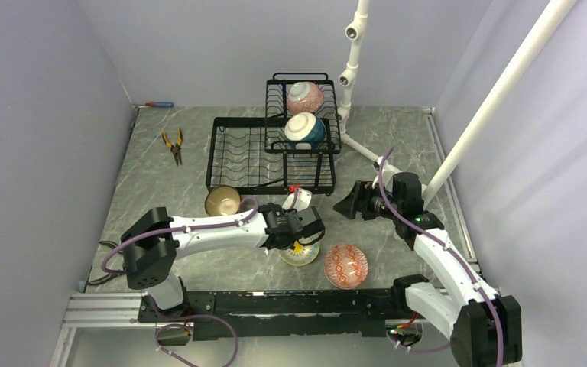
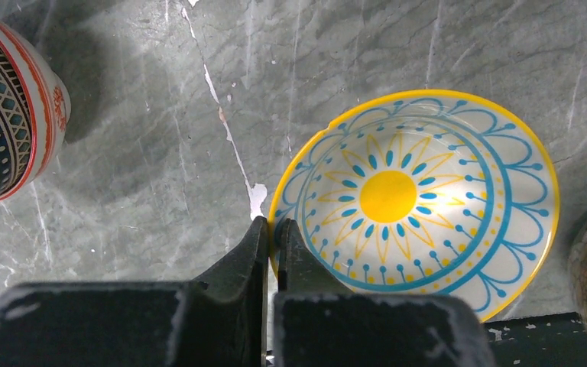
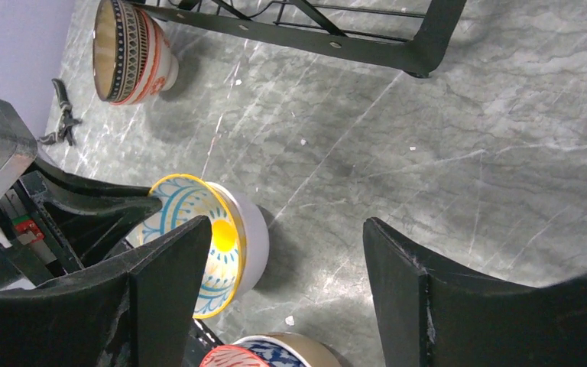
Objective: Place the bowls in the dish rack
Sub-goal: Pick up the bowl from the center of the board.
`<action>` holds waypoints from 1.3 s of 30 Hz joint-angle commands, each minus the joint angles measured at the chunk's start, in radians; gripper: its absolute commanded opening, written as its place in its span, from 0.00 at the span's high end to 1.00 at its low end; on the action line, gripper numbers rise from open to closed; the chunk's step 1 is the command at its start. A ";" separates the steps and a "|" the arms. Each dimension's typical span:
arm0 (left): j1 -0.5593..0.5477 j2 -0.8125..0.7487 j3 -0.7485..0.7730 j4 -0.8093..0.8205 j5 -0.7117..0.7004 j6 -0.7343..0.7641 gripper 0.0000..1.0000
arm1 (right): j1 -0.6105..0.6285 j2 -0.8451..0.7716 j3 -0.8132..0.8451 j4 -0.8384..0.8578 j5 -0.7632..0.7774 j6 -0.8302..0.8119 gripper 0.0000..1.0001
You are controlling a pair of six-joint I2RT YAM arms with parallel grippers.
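Observation:
My left gripper (image 2: 273,225) is shut on the left rim of a white bowl with a yellow-and-blue flower pattern (image 2: 420,199), one finger inside and one outside. That bowl (image 1: 299,252) sits on the table under the left gripper (image 1: 306,233). A brown bowl (image 1: 222,201) stands to its left, and a red-patterned bowl (image 1: 345,265) to its right. The black dish rack (image 1: 237,164) holds a pink bowl (image 1: 305,97) and a teal-and-white bowl (image 1: 305,130) in its raised tier. My right gripper (image 1: 348,205) hangs open and empty to the right, above bare table (image 3: 287,237).
Orange-handled pliers (image 1: 173,144) lie left of the rack, and a screwdriver (image 1: 159,104) is at the back wall. A white pipe stand (image 1: 351,69) rises right of the rack, with a slanted pipe (image 1: 497,92) crossing above the right arm.

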State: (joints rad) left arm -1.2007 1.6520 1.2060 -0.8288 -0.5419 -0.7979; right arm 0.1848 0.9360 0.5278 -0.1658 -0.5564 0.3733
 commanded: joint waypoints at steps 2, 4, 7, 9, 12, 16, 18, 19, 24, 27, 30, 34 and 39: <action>-0.004 -0.061 -0.003 0.007 -0.024 -0.013 0.97 | 0.001 0.006 0.047 0.014 -0.067 -0.030 0.18; -0.003 -0.099 -0.023 0.030 -0.022 -0.014 0.97 | 0.002 0.010 0.046 0.015 -0.091 -0.033 0.12; -0.002 -0.160 -0.056 0.078 -0.006 -0.006 0.97 | 0.011 0.013 0.043 0.017 -0.109 -0.037 0.04; -0.002 -0.206 -0.074 0.105 0.000 -0.006 0.97 | 0.020 0.015 0.042 0.020 -0.121 -0.042 0.01; -0.002 -0.260 -0.106 0.145 -0.002 -0.011 0.97 | 0.047 0.024 0.041 0.028 -0.134 -0.042 0.01; -0.002 -0.321 -0.146 0.178 -0.011 -0.027 0.97 | 0.088 0.043 0.041 0.046 -0.142 -0.038 0.01; -0.002 -0.350 -0.162 0.195 -0.011 -0.032 0.97 | 0.111 0.054 0.040 0.059 -0.145 -0.035 0.02; -0.002 -0.365 -0.172 0.208 -0.008 -0.032 0.97 | 0.125 0.060 0.038 0.067 -0.141 -0.031 0.02; -0.003 -0.409 -0.205 0.243 -0.004 -0.033 0.97 | 0.183 0.094 0.029 0.109 -0.133 -0.018 0.04; -0.002 -0.418 -0.212 0.257 0.008 -0.035 0.97 | 0.210 0.115 0.019 0.149 -0.136 -0.010 0.06; -0.003 -0.439 -0.225 0.300 0.037 -0.024 0.97 | 0.228 0.133 0.015 0.174 -0.145 -0.006 0.10; -0.002 -0.476 -0.253 0.370 0.073 -0.005 0.97 | 0.242 0.146 0.015 0.218 -0.162 0.009 0.17; -0.003 -0.520 -0.274 0.419 0.090 0.004 0.97 | 0.258 0.176 0.017 0.242 -0.172 0.017 0.24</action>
State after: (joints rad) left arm -1.2011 1.1908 0.9295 -0.5320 -0.4713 -0.8013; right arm 0.4305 1.0916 0.5289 -0.0071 -0.6945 0.3794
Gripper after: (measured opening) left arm 0.032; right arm 0.788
